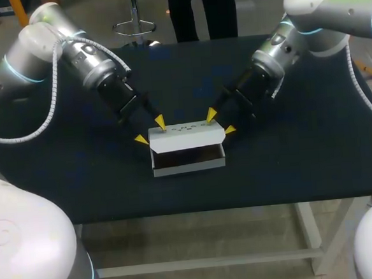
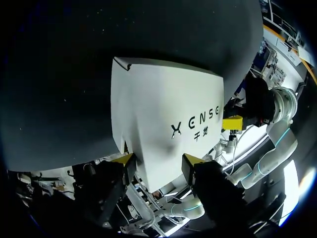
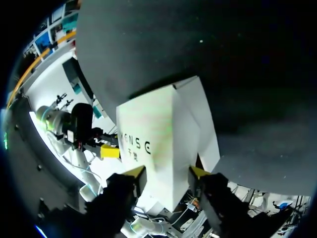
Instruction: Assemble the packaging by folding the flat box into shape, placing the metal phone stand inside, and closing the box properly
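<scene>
1. My right gripper (image 3: 167, 173) has its two yellow fingertips (image 3: 137, 172) set apart, one on each side of the near end of the white box (image 3: 158, 139)
2. Both tips press against the box, so I hold it from two sides
3. The box stands on the black table (image 3: 208, 54), one broad face with dark print turned toward my left arm (image 3: 74, 124)
4. A narrower plain white panel (image 3: 203, 124) runs along the box's other side, away from the print
5. A yellow tip (image 3: 110, 151) of my left arm sits just beside the printed face
</scene>
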